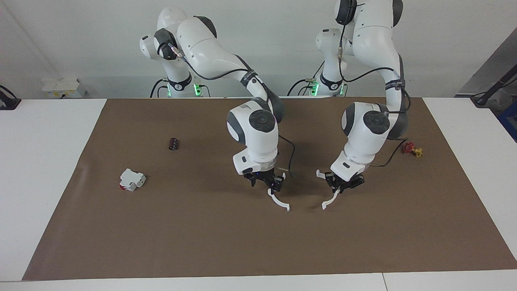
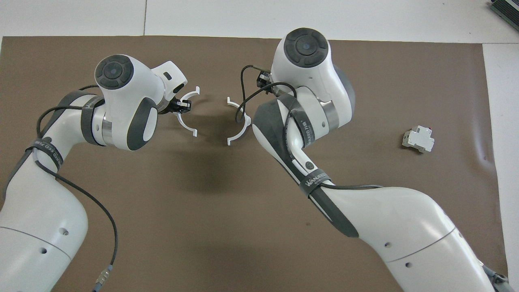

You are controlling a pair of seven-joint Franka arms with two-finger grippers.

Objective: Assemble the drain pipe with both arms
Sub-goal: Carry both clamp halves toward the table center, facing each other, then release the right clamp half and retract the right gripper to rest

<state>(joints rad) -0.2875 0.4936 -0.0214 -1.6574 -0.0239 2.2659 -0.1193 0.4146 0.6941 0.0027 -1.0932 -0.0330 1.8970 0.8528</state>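
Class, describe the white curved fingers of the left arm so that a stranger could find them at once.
Start at the brown mat and find the two white arms over its middle. The left gripper has two curved white fingers, held over the mat. They face the matching fingers of the right gripper, with a gap between them.

We see a plain white wall (image 1: 262,24) up top, a white tabletop (image 1: 40,169) with a big brown paper-like mat (image 1: 202,242) over most of it, and a white socket box (image 1: 62,87) at the wall. Lighting's soft and even.
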